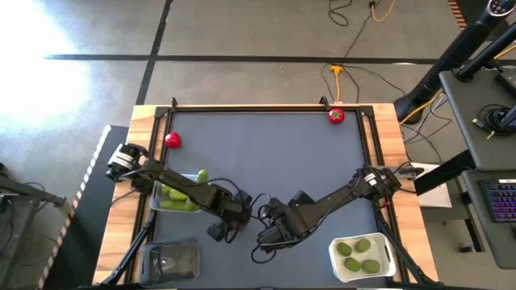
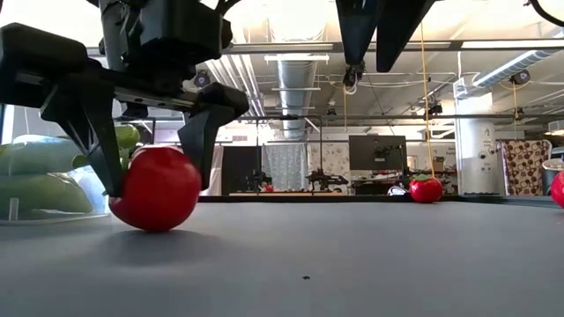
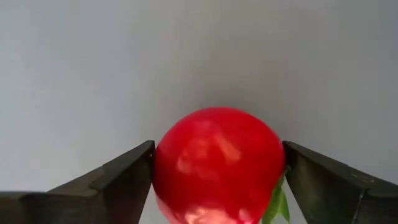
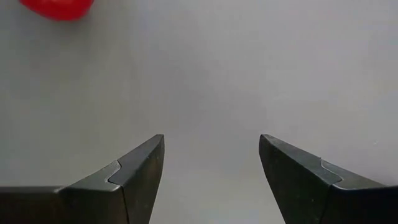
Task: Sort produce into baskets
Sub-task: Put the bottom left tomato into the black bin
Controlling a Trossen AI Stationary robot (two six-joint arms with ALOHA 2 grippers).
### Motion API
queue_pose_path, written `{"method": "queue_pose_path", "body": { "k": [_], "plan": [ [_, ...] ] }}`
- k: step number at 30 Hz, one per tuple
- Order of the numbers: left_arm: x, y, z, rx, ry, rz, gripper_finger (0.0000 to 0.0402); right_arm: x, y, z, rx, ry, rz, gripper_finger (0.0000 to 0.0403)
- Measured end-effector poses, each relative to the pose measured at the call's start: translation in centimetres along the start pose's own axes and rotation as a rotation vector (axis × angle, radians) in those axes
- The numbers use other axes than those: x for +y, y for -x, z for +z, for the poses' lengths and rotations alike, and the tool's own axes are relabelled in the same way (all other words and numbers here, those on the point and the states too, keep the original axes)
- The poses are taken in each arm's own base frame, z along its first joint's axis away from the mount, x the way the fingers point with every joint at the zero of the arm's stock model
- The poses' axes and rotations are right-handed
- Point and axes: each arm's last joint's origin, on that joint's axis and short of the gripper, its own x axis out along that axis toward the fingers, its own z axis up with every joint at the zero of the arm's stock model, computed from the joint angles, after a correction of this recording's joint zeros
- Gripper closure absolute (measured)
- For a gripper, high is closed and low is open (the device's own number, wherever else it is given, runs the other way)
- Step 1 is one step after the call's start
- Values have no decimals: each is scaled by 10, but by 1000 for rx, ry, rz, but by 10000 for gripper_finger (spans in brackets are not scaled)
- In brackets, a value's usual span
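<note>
My left gripper (image 1: 219,233) stands near the table's near edge, closing on a red tomato (image 2: 157,188) with a green top that sits on the grey mat; the gripper hides this tomato in the high view. My right gripper (image 1: 264,237) is just to its right, open and empty (image 4: 211,171) over bare mat. Two more tomatoes lie on the mat, one at the far left (image 1: 172,139) and one at the far right (image 1: 336,115). The clear tray (image 1: 161,203) holds light-green cucumbers (image 1: 179,196). The white tray (image 1: 339,266) holds limes (image 1: 360,254). The dark tray (image 1: 169,259) is at the near left. My left gripper is closing to pinch the tomato's two opposite round sides (image 3: 163,171) between its two fingers (image 2: 104,157). The fingers come from above and point down. The tomato's underside rests on the mat, and its green top (image 3: 277,204) lies sideways next to one finger.
A red tomato's edge (image 4: 57,7) shows ahead of my right gripper. The two arms lie close together over the near middle of the mat. Wooden borders (image 1: 145,121) frame the mat. Free mat lies in the middle and far part (image 1: 266,153).
</note>
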Motion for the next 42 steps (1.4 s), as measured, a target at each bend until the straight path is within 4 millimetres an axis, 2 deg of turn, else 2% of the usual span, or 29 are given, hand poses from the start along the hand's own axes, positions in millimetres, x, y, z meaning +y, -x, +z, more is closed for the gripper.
{"method": "queue_pose_path", "body": {
  "k": [8,18,27,30,35,38,42],
  "plan": [
    [2,0,1,-6,14,33,136,-3,-1,6,-2,16,-1,152],
    [1,0,3,-2,39,62,138,-5,0,9,-6,32,1,149],
    [-1,6,-5,70,229,49,139,-5,0,9,-23,24,-5,156],
    [-4,23,-8,95,293,47,142,-5,0,9,-32,19,-7,154],
    [-17,74,-14,98,416,117,144,-3,1,8,-63,69,-1,152],
    [-33,103,-26,131,522,144,145,-3,4,5,-63,167,-4,155],
    [-66,133,-39,149,686,130,145,-3,12,-4,-81,267,-6,159]
  ]
}}
